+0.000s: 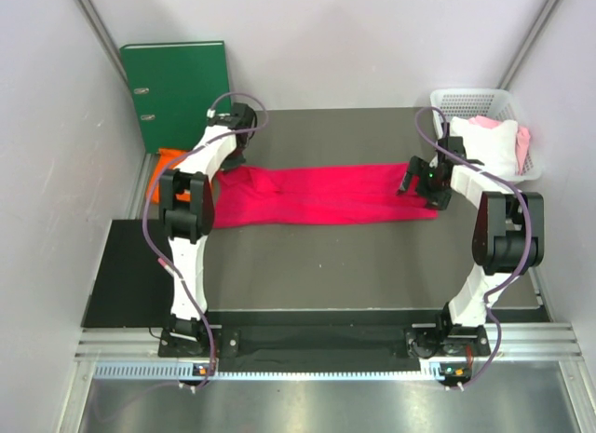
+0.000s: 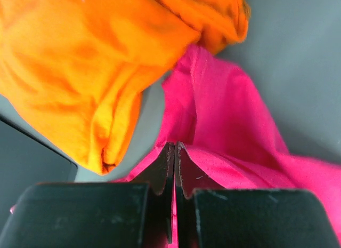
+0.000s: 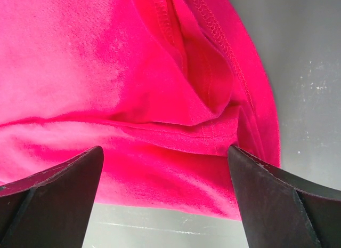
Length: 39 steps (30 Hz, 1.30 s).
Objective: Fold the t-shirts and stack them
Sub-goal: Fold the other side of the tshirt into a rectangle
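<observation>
Right gripper point(image 3: 165, 152): jaws spread wide with nothing between them, poised just above the hemmed end of the pink shirt point(image 1: 317, 193), centre-right of the overhead frame.
Left gripper point(image 2: 175, 152): jaws pressed together on a ridge of the same shirt, left of centre.
Pink shirt: drawn out in a long, rumpled band across the mat point(image 1: 317, 256); not yet folded.
Orange shirt point(image 2: 80, 61): bunched at far left, touching the pink shirt's end, below the green binder point(image 1: 177, 79).
Basket point(image 1: 466, 100): upper right, holding pale cloth.
Risks: a pull by the left gripper may drag the orange shirt along; a one-sided lift may twist the band; a shallow pinch at the hem may catch one layer only.
</observation>
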{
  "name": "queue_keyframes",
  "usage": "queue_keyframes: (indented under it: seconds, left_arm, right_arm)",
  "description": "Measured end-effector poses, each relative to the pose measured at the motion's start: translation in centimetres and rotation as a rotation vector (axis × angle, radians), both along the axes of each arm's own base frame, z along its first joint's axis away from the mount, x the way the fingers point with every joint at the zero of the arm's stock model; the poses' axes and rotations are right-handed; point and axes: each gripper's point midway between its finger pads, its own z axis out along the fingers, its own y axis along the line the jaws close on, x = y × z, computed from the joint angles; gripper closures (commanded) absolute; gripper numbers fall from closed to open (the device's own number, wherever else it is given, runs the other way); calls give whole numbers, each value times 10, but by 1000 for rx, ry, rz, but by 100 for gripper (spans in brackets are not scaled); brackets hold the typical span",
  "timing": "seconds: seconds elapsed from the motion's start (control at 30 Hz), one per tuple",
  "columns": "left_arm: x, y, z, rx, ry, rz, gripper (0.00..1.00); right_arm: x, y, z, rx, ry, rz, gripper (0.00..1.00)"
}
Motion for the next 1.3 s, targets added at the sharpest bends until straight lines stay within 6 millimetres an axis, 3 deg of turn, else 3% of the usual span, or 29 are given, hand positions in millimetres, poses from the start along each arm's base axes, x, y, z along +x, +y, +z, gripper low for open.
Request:
queue_keyframes:
  seconds: [0.13,0.3,0.6,0.9,1.3]
  left_arm:
    - [-17,-9,-7,-34,30,-25,100]
    - [-38,-22,-1,-77,40,-57,100]
    - [-31,-36,-2,-135,14,-81,100]
    - [-21,-50,-44,-180,81,-130,100]
    - [-1,-80,-35,-297,17,-208,100]
  right_arm:
    - [-1,0,0,0,2,0,1]
    - [-1,0,0,0,4,-1,0]
    - [-1,0,0,0,4,-1,0]
    - [-3,0,2,0,16,0,0]
    - [-4,-1,1,-3,21,-2,0]
